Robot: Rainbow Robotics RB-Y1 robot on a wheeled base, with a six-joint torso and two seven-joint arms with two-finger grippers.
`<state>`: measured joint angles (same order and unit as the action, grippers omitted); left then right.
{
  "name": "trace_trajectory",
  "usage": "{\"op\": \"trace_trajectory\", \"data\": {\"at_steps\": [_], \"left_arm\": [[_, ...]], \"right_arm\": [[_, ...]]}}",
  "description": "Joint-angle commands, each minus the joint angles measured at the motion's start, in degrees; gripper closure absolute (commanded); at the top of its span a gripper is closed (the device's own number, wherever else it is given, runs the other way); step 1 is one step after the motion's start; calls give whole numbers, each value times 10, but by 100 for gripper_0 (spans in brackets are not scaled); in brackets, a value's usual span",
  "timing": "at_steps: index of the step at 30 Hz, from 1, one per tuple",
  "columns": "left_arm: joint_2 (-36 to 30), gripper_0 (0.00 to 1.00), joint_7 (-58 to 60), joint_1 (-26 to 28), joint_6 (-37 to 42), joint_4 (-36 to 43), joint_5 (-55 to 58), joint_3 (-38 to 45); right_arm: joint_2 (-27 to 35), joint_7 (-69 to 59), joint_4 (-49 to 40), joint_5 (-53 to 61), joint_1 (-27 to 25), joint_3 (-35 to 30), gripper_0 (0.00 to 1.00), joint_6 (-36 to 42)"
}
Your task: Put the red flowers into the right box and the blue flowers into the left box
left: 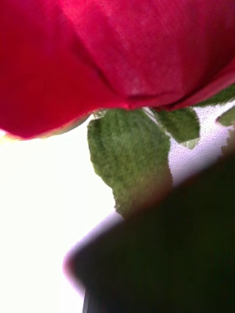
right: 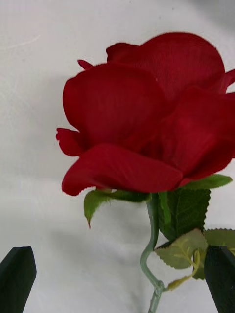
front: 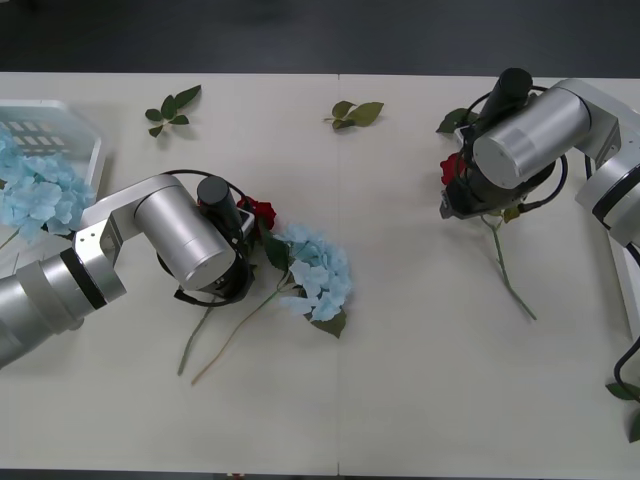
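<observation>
A red rose (right: 147, 112) lies in front of my right gripper (right: 120, 249), which is open; its black fingers (right: 17, 279) stand either side of the thin green stem (right: 152, 234). In the front view this rose (front: 452, 168) sits at the right gripper (front: 462, 195), its stem (front: 512, 285) trailing towards me. My left gripper (front: 245, 225) is over a second red rose (front: 263, 212), whose bloom (left: 117, 54) and leaf (left: 129, 156) loom very close. A blue hydrangea (front: 318, 272) lies just right of it. Another blue hydrangea (front: 35, 190) rests in the left box (front: 85, 130). The right box (front: 622, 285) shows as a white edge.
Loose green leaf sprigs lie at the back left (front: 172, 108), the back middle (front: 356, 113) and the right edge (front: 628, 395). Two long stems (front: 225, 340) run from the left gripper and the blue hydrangea beside it towards the near edge of the white table (front: 400, 400).
</observation>
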<state>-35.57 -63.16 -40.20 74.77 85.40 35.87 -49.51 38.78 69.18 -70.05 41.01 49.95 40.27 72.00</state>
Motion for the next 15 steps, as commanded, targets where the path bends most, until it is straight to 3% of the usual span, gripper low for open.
{"op": "trace_trajectory", "data": {"at_steps": [1, 9, 15], "left_arm": [[-20, 100, -26, -19, -4, 38, -7, 15], [-68, 100, -37, 37, -5, 131, -5, 111], [-63, 100, -79, 104, -5, 180, 17, 219]], "right_arm": [[8, -5, -6, -10, -7, 4, 0, -5], [-3, 5, 19, -12, -12, 8, 0, -27], [-14, 16, 47, -16, -12, 9, 0, -48]]}}
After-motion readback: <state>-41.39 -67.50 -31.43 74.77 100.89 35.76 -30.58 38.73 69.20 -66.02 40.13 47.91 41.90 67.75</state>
